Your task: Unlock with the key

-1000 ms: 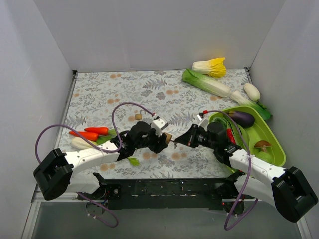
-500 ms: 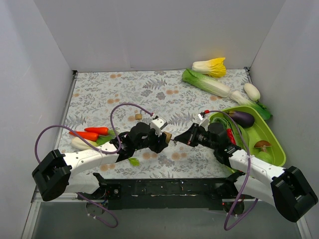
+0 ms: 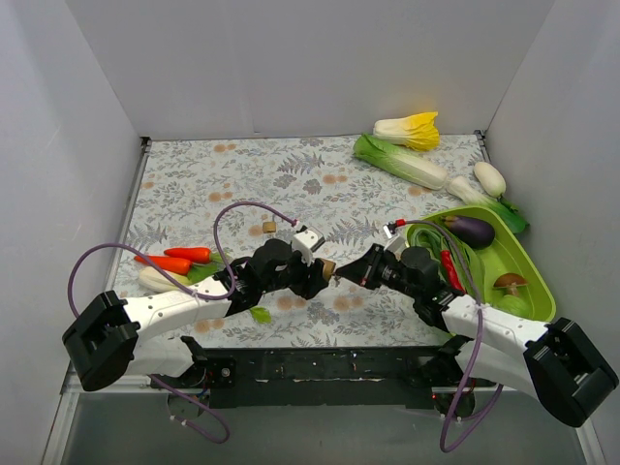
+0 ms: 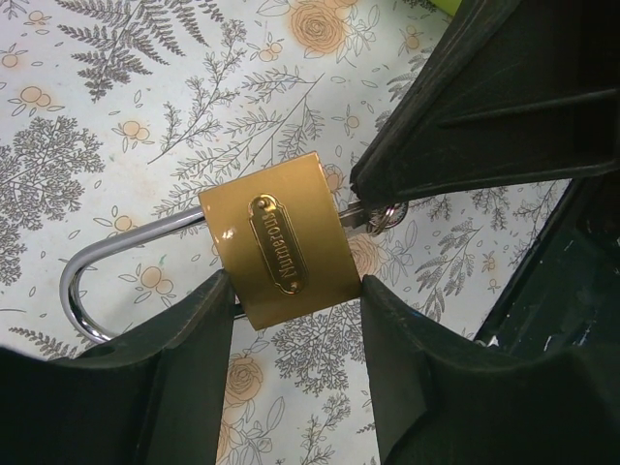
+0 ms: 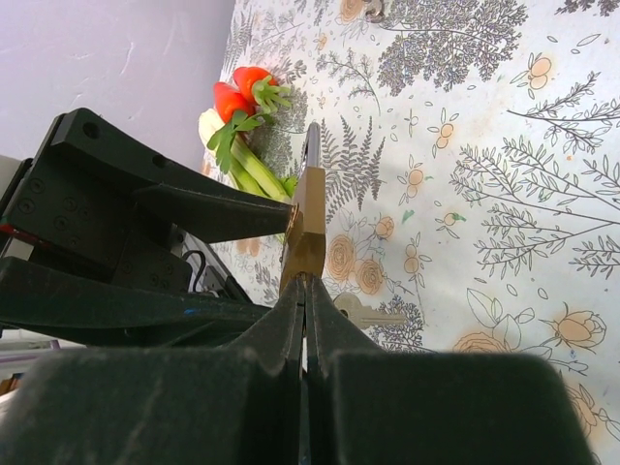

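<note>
Smooth brass padlock (image 4: pixel 281 254) between matte left fingers (image 4: pixel 155 387); thin silver key (image 4: pixel 356 214) touching.

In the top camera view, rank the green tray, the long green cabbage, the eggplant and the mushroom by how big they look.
Largest to smallest: green tray, long green cabbage, eggplant, mushroom.
</note>
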